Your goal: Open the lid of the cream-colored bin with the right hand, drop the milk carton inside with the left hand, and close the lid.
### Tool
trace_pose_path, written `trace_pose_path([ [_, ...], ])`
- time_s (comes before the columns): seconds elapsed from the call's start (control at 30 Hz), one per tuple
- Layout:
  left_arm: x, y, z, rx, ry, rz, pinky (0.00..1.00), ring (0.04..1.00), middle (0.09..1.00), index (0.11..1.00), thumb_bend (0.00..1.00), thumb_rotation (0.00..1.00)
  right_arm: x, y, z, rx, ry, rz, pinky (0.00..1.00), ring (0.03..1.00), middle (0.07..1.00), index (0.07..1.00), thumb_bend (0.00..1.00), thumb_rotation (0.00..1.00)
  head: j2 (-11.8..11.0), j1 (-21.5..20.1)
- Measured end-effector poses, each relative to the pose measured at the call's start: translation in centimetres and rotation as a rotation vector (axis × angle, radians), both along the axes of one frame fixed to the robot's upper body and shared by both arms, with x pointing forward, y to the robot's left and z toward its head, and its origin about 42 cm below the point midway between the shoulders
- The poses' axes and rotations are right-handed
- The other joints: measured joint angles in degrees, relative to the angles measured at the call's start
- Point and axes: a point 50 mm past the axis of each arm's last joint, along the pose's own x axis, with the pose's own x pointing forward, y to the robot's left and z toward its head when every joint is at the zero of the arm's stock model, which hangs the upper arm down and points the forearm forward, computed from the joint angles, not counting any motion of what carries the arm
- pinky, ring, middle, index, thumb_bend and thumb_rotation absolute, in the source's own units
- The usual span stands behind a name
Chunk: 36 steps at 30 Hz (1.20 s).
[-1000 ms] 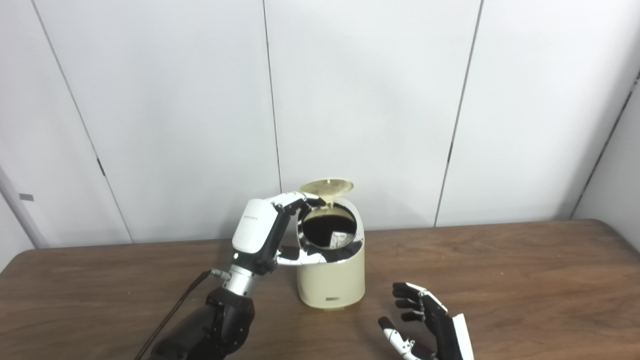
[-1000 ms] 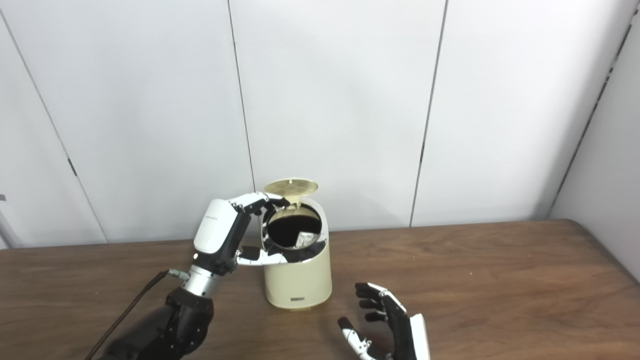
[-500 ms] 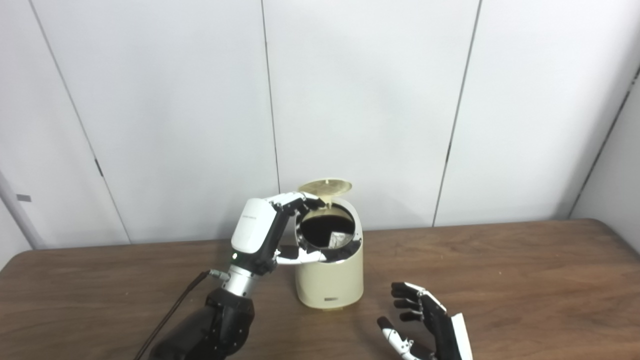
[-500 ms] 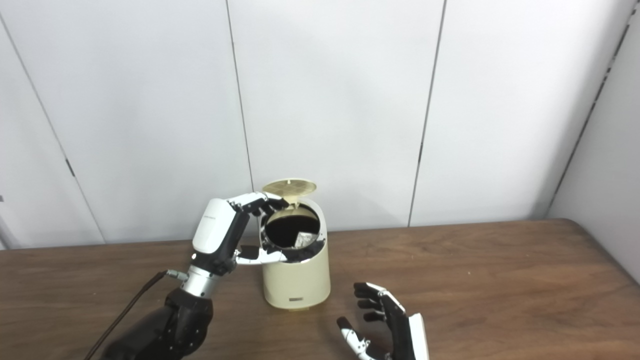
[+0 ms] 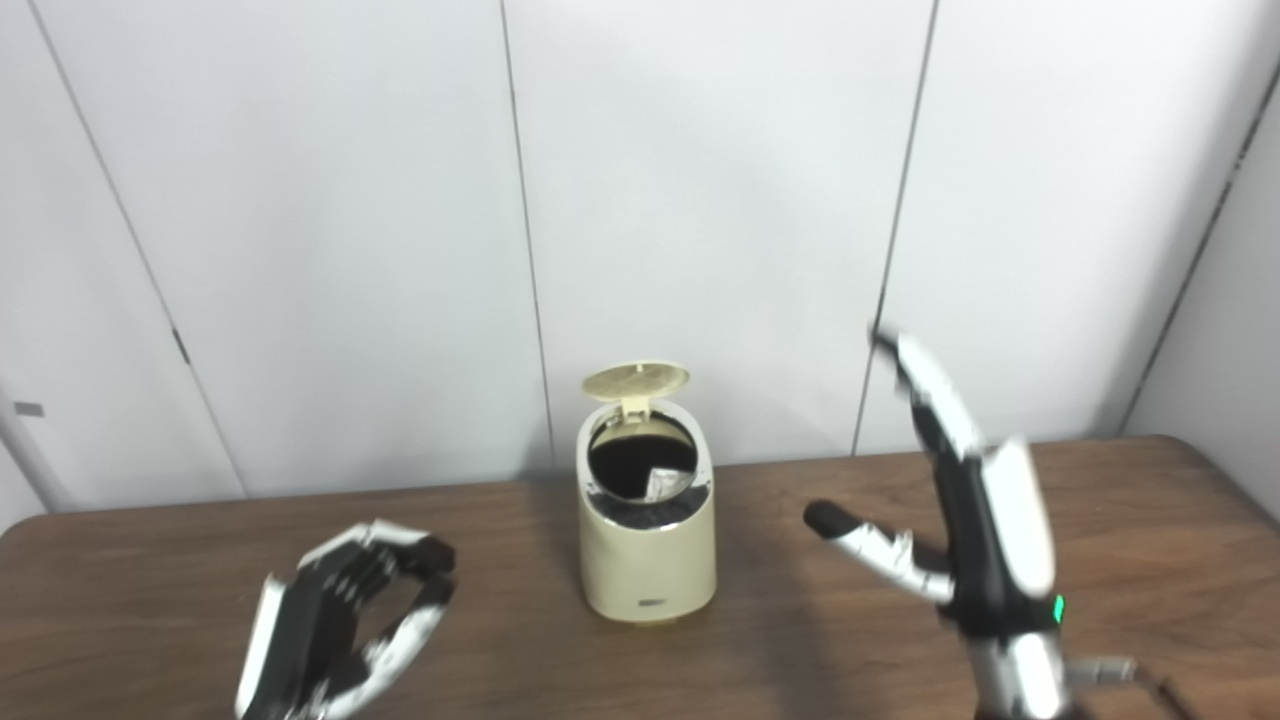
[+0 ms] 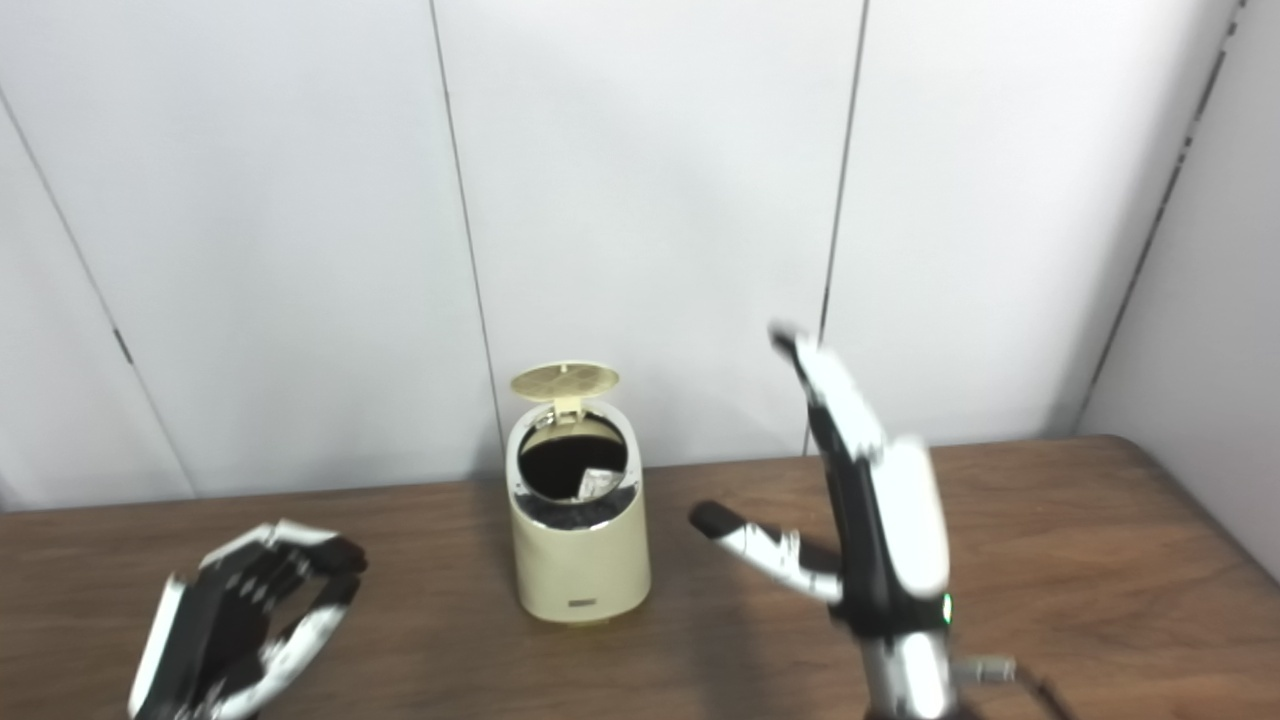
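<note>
The cream-colored bin [image 5: 648, 545] stands upright at the middle of the wooden table [image 5: 1150, 560]. Its round lid [image 5: 635, 380] is flipped up at the back, leaving the dark mouth open. Inside, a pale corner of the milk carton [image 5: 661, 484] shows against the black liner. My left hand [image 5: 340, 625] hovers low at the bottom left, well apart from the bin, fingers curled loosely and holding nothing. My right hand [image 5: 960, 500] is raised to the right of the bin, fingers stretched upward and thumb pointing toward the bin, open and blurred.
White wall panels rise directly behind the table's far edge. The table's rounded right corner [image 5: 1215, 455] lies beyond my right hand. A cable [image 5: 1110, 668] trails from the right wrist.
My left hand has left the bin's rim and moved back to the lower left. My right hand has risen from the table to above bin height. The view has shifted slightly.
</note>
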Motion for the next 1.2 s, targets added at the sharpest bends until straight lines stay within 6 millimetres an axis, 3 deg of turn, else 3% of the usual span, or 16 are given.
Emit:
trace_pose_path([
  [0.03,-0.5,0.5,-0.5,-0.009,0.038,0.004,0.72,0.761,0.784,0.797,0.5,0.88,0.2,0.3,1.3,-0.02,-0.015,0.016,0.85,0.951,0.942,0.924,0.7,0.91,-0.1,0.3],
  [0.13,-1.9,1.7,-1.9,-0.019,0.11,-0.001,0.77,0.802,0.827,0.838,0.55,0.96,1.3,0.4,4.9,-0.12,-0.013,0.036,0.88,0.964,0.949,0.937,0.71,0.87,-0.1,0.6],
  [0.3,-3.1,1.8,-3.2,-0.084,0.147,-0.011,0.78,0.803,0.843,0.849,0.57,0.95,2.7,0.5,8.0,-0.249,0.028,0.038,0.84,0.934,0.911,0.904,0.81,0.86,-0.7,0.9],
  [0.33,-3.2,1.6,-3.5,-0.106,0.154,-0.005,0.78,0.808,0.842,0.852,0.52,0.98,3.0,0.6,8.5,-0.263,0.028,0.041,0.78,0.9,0.893,0.885,0.82,0.85,-0.9,0.8],
  [0.47,-4.0,0.3,-4.9,-0.159,0.188,0.01,0.77,0.796,0.82,0.825,0.44,0.97,5.6,1.3,10.1,-0.337,0.064,0.039,0.79,0.911,0.899,0.896,0.78,0.87,-0.8,1.3],
  [0.6,-4.5,-0.2,-5.7,-0.146,0.222,0.033,0.74,0.775,0.81,0.814,0.37,0.92,7.7,2.2,10.5,-0.432,0.142,0.039,0.78,0.902,0.875,0.864,0.75,0.89,-0.7,1.5],
  [0.67,-4.5,-0.2,-5.7,-0.136,0.22,0.048,0.72,0.762,0.8,0.806,0.37,0.91,8.7,2.9,10.6,-0.469,0.201,0.036,0.78,0.904,0.875,0.864,0.78,0.94,-0.6,1.6],
  [0.8,-4.5,-0.6,-5.8,-0.148,0.222,0.07,0.72,0.757,0.79,0.796,0.37,0.92,10.2,4.1,10.7,-0.534,0.272,0.029,0.79,0.897,0.866,0.853,0.8,0.94,-0.4,2.1],
  [1.2,-5.2,-1.9,-5.8,-0.147,0.22,0.075,0.73,0.754,0.786,0.79,0.35,0.95,13.5,4.9,8.2,-0.615,0.44,0.028,0.87,0.927,0.88,0.851,0.79,0.9,0.4,3.7],
])
